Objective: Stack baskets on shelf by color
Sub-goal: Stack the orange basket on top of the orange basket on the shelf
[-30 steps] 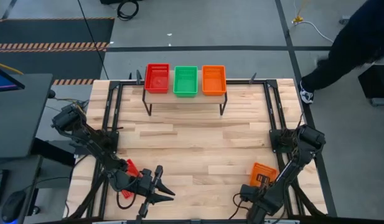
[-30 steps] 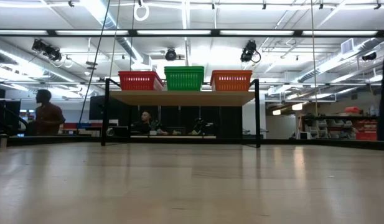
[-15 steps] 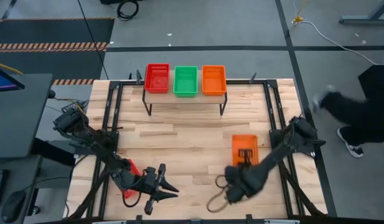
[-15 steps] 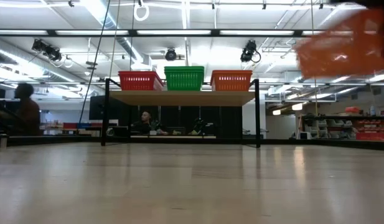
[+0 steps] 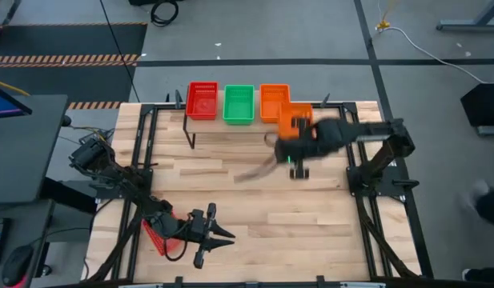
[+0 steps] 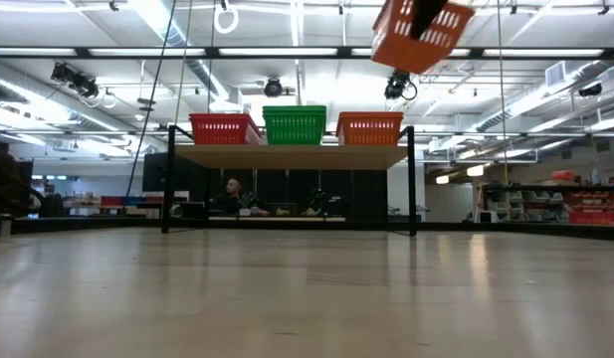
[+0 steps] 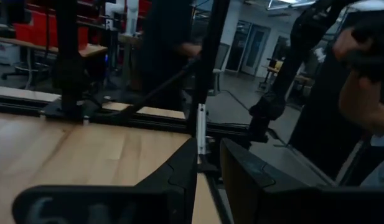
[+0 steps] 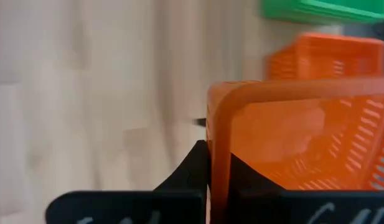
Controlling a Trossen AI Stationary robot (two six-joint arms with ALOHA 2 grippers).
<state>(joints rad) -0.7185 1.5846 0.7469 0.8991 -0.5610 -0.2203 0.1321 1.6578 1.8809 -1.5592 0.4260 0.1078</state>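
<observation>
Carried orange mesh basket (image 6: 413,33): tilted, airborne, rim clamped by right gripper (image 8: 218,168) near shelf (image 6: 292,155). Left gripper (image 5: 218,234): spread, near-left. Slatted wooden tabletop (image 5: 247,192); fluorescent-lit workshop beyond.

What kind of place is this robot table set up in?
Probably an indoor robotics lab or workshop: exposed ceiling pipes and strip lights, workbenches with red bins behind, and floor hazard tape beside the table.

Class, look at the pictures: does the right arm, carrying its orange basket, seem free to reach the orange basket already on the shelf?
Probably yes. The right gripper holds its orange plastic mesh basket raised beside the shelved orange basket, with nothing between them.
</observation>
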